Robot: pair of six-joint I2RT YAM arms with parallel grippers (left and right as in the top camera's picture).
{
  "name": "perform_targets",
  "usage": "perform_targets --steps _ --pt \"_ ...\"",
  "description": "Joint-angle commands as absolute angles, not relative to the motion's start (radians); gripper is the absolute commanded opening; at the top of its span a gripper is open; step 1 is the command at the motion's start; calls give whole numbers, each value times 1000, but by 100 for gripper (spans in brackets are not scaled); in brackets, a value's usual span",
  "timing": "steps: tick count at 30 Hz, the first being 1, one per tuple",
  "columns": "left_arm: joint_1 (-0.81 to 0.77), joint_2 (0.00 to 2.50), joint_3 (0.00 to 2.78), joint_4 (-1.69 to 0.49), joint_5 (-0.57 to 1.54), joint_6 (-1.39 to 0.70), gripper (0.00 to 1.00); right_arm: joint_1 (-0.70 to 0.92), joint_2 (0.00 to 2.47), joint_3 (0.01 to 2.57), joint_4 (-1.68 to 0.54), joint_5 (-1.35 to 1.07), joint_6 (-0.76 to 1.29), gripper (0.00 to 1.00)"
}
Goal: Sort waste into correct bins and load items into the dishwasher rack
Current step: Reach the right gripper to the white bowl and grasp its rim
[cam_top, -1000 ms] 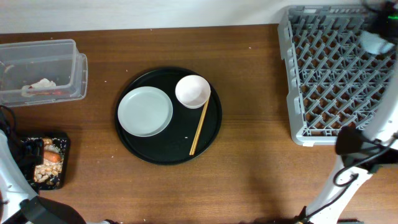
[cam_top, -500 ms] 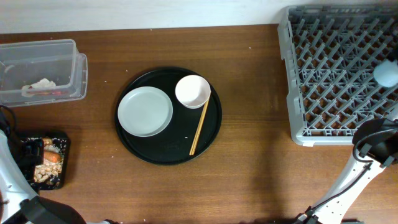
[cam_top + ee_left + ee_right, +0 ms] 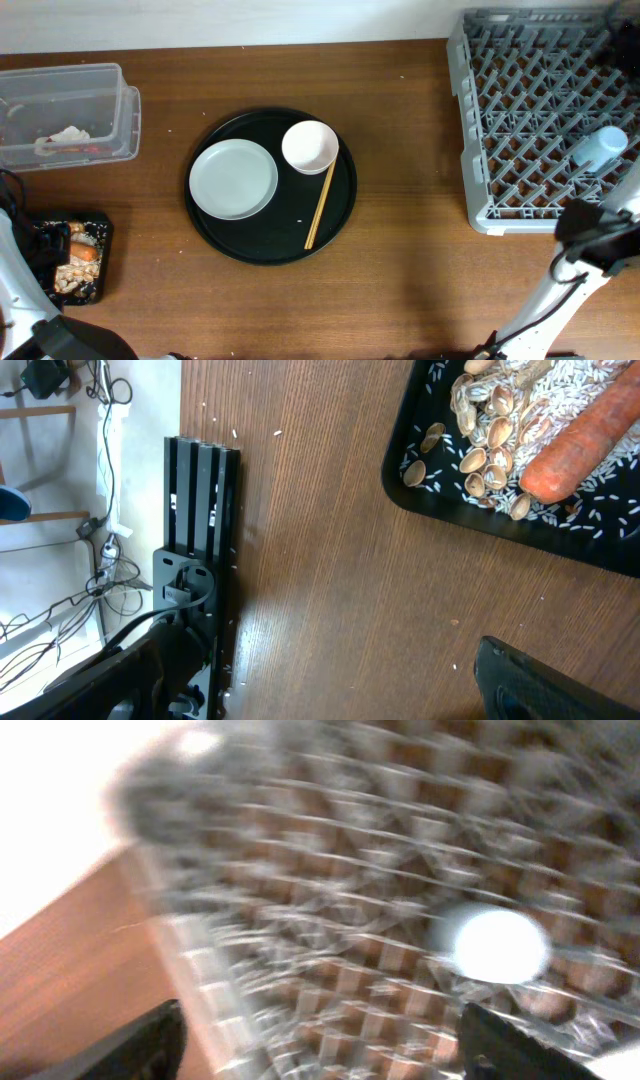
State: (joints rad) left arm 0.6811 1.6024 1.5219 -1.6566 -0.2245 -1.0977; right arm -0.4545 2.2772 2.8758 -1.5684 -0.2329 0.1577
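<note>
The light-blue cup [image 3: 600, 148] lies in the grey dishwasher rack [image 3: 500, 120] near its right side. In the blurred right wrist view the cup [image 3: 497, 942] shows beyond my right gripper [image 3: 330, 1045], which is open with nothing between its fingers. The white plate [image 3: 233, 178], pale round dish [image 3: 309, 146] and chopsticks [image 3: 320, 205] rest on the round black tray [image 3: 270, 245]. My left gripper [image 3: 330, 695] is open over bare table beside the black container [image 3: 420, 490], which holds rice, nut shells and the carrot [image 3: 585, 445]. The clear tub [image 3: 110, 80] holds the tissue [image 3: 68, 134] and red wrapper [image 3: 72, 150].
The rack fills the right end of the table up to its far edge. The left arm's base [image 3: 195, 560] and cables stand at the table's left edge. Bare wood lies between the tray and the rack.
The cup has travelled from the rack's far right corner toward its front and now lies in the rack. My right gripper has opened wider and moved lower. The left arm has not moved.
</note>
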Motion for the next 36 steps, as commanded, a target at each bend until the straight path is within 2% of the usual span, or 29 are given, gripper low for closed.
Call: perform_targets --steps 1,4,7,10,12,14,20,29,31,33,36 --pt "683 1588 1524 -1658 -231 -1114 99 -253 2211 2885 -1590 -426 196 61" --pt "683 1588 1524 -1658 -231 -1114 99 54 2252 2884 -1628 -406 241 61" --pt "683 1588 1524 -1658 -231 -1114 99 350 2321 2884 -1618 -130 244 63" --pt "683 1588 1524 -1658 -231 -1114 99 569 2449 2883 -1568 93 245 62" --pt "683 1588 1524 -1658 -231 -1114 99 637 2521 2883 -1531 154 271 60" --pt "683 1588 1524 -1658 -231 -1114 99 677 2597 2883 -1496 229 344 51" --pt "683 1588 1524 -1658 -231 -1113 99 700 2748 2883 -1416 186 376 51" --pt "683 1588 1524 -1658 -231 -1114 99 700 2836 2881 -1362 194 398 47" --pt "683 1588 1524 -1658 -231 -1113 99 700 2836 2881 -1350 196 402 35" --pt "683 1588 1524 -1658 -231 -1113 99 698 2836 2881 -1349 197 402 29" --pt "683 1588 1524 -1658 -231 -1114 99 697 2834 2883 -1351 199 401 15"
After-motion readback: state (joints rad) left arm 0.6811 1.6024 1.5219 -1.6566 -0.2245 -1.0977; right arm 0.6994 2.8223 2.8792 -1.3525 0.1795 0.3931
